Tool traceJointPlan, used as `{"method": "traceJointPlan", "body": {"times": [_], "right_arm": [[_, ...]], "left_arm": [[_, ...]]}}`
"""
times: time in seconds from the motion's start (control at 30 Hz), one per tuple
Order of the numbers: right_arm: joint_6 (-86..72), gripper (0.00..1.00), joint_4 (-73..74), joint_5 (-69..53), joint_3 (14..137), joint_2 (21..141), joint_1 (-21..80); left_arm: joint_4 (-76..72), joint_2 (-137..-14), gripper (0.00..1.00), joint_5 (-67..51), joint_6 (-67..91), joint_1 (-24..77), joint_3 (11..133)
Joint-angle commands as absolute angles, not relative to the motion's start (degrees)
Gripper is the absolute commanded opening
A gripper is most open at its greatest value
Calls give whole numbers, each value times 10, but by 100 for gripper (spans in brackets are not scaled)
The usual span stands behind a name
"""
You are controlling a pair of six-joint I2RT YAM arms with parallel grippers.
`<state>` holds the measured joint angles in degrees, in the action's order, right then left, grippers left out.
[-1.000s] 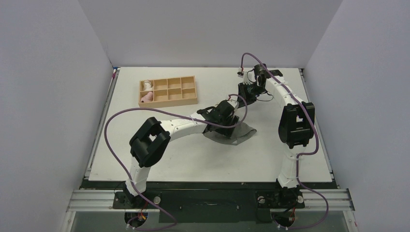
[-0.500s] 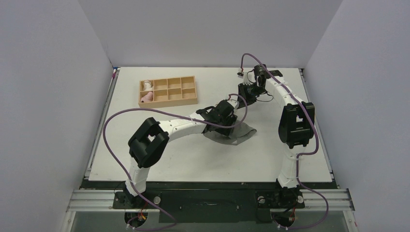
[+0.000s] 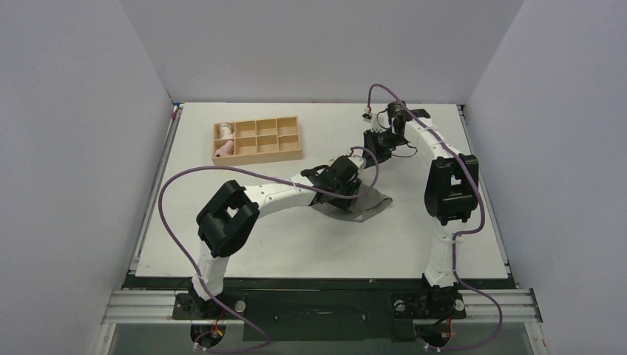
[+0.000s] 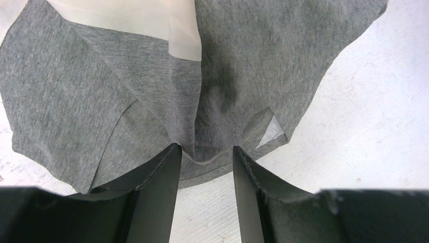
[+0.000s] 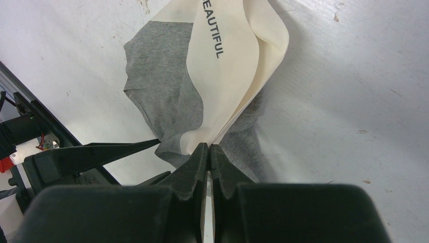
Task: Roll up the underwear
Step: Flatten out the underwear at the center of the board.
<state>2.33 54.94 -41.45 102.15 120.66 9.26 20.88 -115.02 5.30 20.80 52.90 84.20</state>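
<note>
Roll about to begin. Left gripper (image 4: pixel 206 148), jaws apart, straddles the near hem of the underwear (image 3: pixel 367 205), which lies just right of centre in the top view. Right gripper (image 5: pixel 208 147) is pinched on its beige strip (image 5: pixel 227 66). Next move, probably: close on the hem and turn it over evenly.

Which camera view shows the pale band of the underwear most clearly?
The right wrist view: the band lies wide in the middle, its print readable. The left wrist view shows only a piece at its top edge. In the top view the underwear is small and no band shows.
</note>
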Motion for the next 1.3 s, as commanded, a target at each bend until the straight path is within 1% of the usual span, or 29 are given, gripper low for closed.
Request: {"method": "traceJointPlan", "body": {"times": [0.0,0.5,0.57,0.7,0.83,0.97,1.13,1.27], "right_arm": [[28,0,542,-429,1043,1201,82],[26,0,544,-434,1050,1204,80],[26,0,544,-435,1047,1205,81],[28,0,544,-440,1043,1207,81],[29,0,544,-441,1040,1208,81],[31,0,545,-441,1037,1208,81],[30,0,544,-443,1040,1213,81],[29,0,544,-446,1040,1214,81]], "left_arm": [[193,-1143,39,50,216,533,837],[201,-1174,41,26,238,534,865],[201,-1174,43,27,239,534,869],[207,-1175,53,35,238,534,881],[211,-1174,67,49,227,537,883],[205,-1159,72,73,209,542,871],[196,-1147,72,85,196,556,868],[205,-1165,67,84,194,561,886]]}}
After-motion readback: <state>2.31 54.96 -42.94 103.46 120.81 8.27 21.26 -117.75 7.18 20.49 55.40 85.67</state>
